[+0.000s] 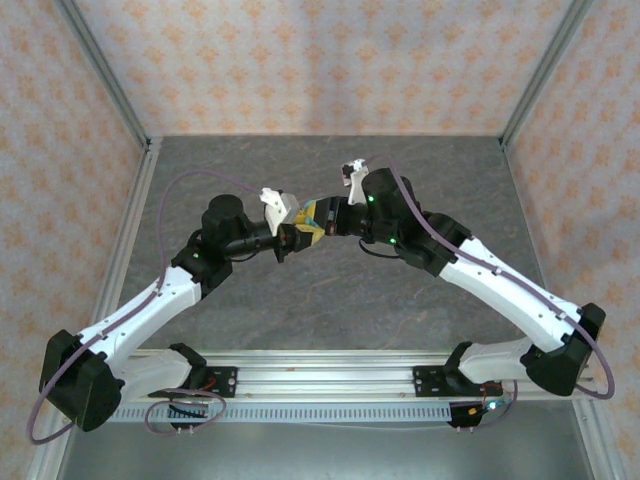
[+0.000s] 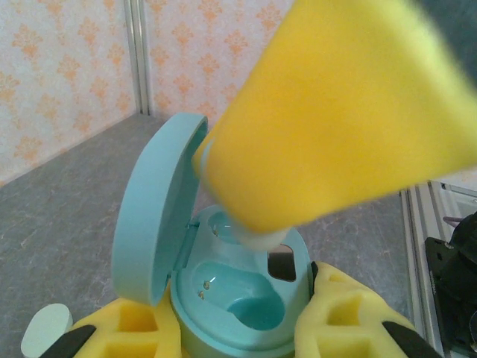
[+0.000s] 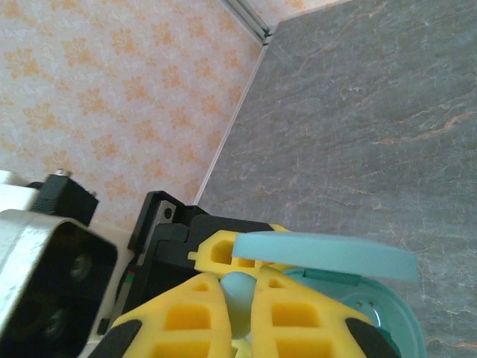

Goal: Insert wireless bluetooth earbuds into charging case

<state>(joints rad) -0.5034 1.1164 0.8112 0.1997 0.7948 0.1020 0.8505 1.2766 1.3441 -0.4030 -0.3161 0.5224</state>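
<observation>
In the left wrist view the teal charging case [image 2: 246, 298] stands upright, and my left gripper [image 2: 238, 324] is shut on its base, one yellow pad on each side. Its lid [image 2: 156, 216] is swung open to the left. The near socket [image 2: 250, 294] is empty. My right gripper [image 3: 238, 282] is shut on a pale blue earbud [image 3: 240, 294]. The earbud's pale tip [image 2: 262, 239] pokes out under the right yellow finger [image 2: 335, 112], at the far socket. From above, both grippers [image 1: 292, 235] [image 1: 322, 222] meet at mid-table over the case [image 1: 309, 214].
A pale mint rounded object [image 2: 45, 330] shows beside the left finger. Patterned walls and metal frame posts [image 1: 110, 75] close in the table on three sides. A rail [image 1: 320, 375] runs along the near edge.
</observation>
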